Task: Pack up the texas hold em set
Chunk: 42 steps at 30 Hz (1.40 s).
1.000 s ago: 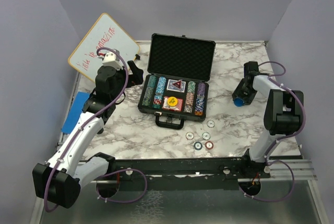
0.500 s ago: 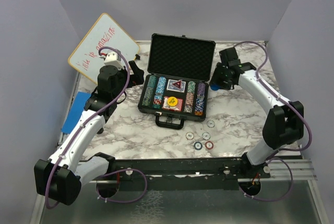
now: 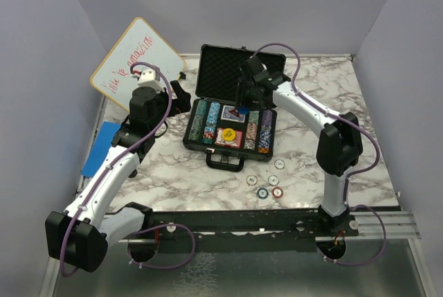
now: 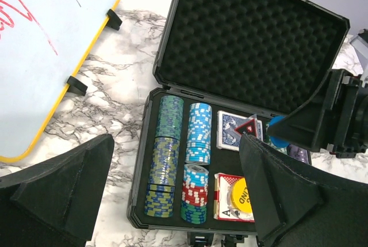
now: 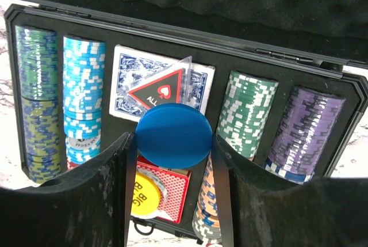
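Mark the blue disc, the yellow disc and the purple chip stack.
blue disc (image 5: pixel 174 134), right wrist view, centre of its face.
yellow disc (image 5: pixel 145 193), right wrist view, its lettered top.
purple chip stack (image 5: pixel 307 129), right wrist view, middle of the stack.

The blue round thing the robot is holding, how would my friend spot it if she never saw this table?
Find the open black case in the middle of the marble table. The right gripper hangs over its card decks, pinching a flat blue disc by its edges. It is plain, with no writing; the yellow disc lying in the case has letters.
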Each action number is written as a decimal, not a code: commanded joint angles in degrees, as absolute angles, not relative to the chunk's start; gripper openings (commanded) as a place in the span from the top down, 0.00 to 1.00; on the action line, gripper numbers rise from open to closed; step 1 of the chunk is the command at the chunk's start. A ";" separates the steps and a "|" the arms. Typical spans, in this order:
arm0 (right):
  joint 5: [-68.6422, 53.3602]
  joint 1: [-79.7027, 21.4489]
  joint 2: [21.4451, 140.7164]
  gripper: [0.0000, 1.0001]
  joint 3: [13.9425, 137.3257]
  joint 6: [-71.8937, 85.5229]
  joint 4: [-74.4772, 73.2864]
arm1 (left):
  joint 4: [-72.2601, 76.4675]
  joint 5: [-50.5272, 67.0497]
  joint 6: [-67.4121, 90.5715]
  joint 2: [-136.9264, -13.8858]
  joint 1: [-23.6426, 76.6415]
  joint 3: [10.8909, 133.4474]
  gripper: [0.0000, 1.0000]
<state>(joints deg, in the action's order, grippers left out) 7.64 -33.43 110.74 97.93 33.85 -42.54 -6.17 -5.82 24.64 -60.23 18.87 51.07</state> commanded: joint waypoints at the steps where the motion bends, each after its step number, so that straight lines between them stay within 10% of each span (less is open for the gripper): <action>1: 9.62 -33.87 113.53 0.48 101.43 31.77 -45.09 | -7.51 -7.65 25.21 -59.56 18.99 50.39 0.01; 20: 7.46 -36.52 122.93 0.45 109.31 28.02 -47.82 | -7.19 -7.81 25.14 -59.82 18.98 50.36 0.01; 28: 6.59 -36.53 121.81 0.28 110.04 27.24 -47.29 | -7.14 -7.66 25.05 -59.86 18.98 50.41 0.01; 42: 17.50 -36.32 94.19 0.27 84.96 31.01 -43.50 | -7.08 -6.98 24.96 -60.29 18.98 51.18 0.01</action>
